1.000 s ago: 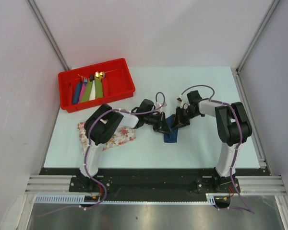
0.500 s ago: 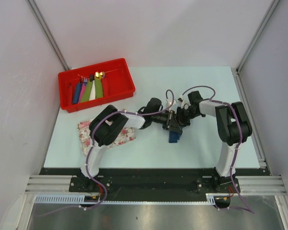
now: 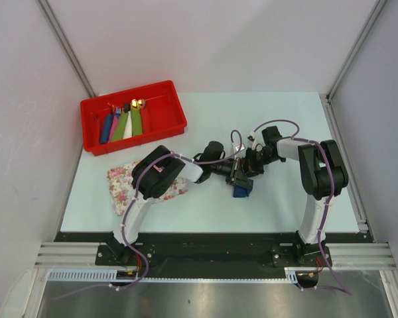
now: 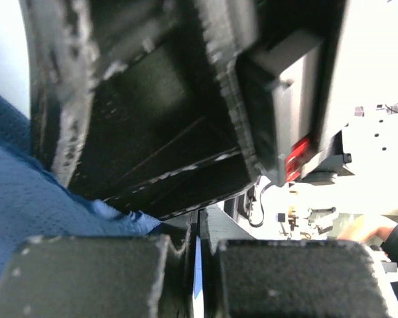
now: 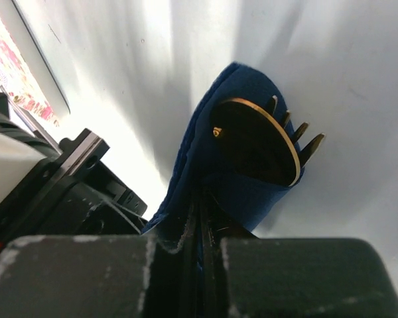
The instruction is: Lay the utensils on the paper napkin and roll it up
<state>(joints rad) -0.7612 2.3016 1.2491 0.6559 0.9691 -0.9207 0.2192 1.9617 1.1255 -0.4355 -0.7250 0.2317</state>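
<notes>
The paper napkin (image 3: 241, 190), navy blue, is a narrow folded bundle at the table's middle. Both grippers meet just above it. In the right wrist view the napkin (image 5: 212, 152) wraps the utensils. The gold spoon's bowl (image 5: 255, 139) and the fork's tines (image 5: 306, 144) poke out of its far end. My right gripper (image 5: 202, 199) is shut on the napkin's near fold. My left gripper (image 4: 199, 228) is shut too, with a thin blue sliver of napkin (image 4: 26, 192) pinched between its jaws. From above, the left gripper (image 3: 236, 176) and right gripper (image 3: 250, 167) almost touch.
A red bin (image 3: 166, 127) at the back left holds several coloured rolls (image 3: 123, 122) with gold tips. A pink-flowered cloth (image 3: 123, 184) lies under the left arm. The right gripper's black body (image 4: 186, 119) fills most of the left wrist view.
The left arm has swung right, towards the right gripper. The napkin has gone from a wider slanted sheet to a tighter, narrower bundle a little further right.
</notes>
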